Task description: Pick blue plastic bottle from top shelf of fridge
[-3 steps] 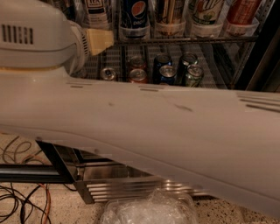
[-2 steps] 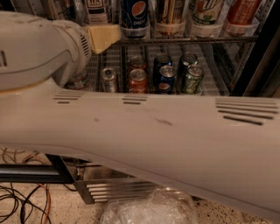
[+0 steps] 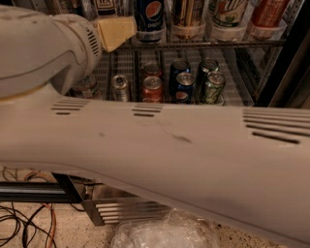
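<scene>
My white arm (image 3: 164,150) fills most of the camera view, with its round joint housing (image 3: 43,48) at the upper left and a tan piece (image 3: 115,31) beside it. The gripper is in view at that joint. On the top shelf (image 3: 203,44), a wire rack with clear front cups, only the bottoms of tall bottles show. A bottle with a white label and black lettering (image 3: 103,6) stands at the top edge just left of the dark blue Pepsi bottle (image 3: 148,17). Its body is cut off.
Other bottles (image 3: 226,15) stand to the right on the same rack. Several small cans (image 3: 183,87) sit on the rack below. The black door frame (image 3: 286,72) is at the right. The steel slatted base (image 3: 127,211), floor cables (image 3: 24,227) and a clear plastic bag (image 3: 164,233) lie below.
The arm link has dropped lower in the view and the joint housing has shifted right and grown larger. More of the can rack shows now.
</scene>
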Robot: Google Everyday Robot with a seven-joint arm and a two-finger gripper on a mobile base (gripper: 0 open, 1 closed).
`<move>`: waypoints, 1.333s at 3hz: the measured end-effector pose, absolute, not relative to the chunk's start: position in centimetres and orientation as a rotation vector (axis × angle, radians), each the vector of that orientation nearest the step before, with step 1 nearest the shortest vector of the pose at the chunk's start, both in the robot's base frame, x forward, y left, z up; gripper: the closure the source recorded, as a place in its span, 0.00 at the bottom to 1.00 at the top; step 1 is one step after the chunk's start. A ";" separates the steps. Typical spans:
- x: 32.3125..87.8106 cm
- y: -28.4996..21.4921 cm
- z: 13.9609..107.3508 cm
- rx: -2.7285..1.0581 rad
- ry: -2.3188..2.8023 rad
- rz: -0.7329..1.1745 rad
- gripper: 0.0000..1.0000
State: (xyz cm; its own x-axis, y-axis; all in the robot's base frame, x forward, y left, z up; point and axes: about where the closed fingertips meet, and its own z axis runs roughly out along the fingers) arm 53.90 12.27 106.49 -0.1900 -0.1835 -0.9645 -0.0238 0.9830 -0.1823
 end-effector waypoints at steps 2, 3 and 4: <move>54.6 11.0 108.2 -0.103 1.692 -0.232 0.16; 55.0 10.6 108.6 -0.077 1.672 -0.252 0.27; 55.3 10.2 108.8 -0.059 1.655 -0.258 0.28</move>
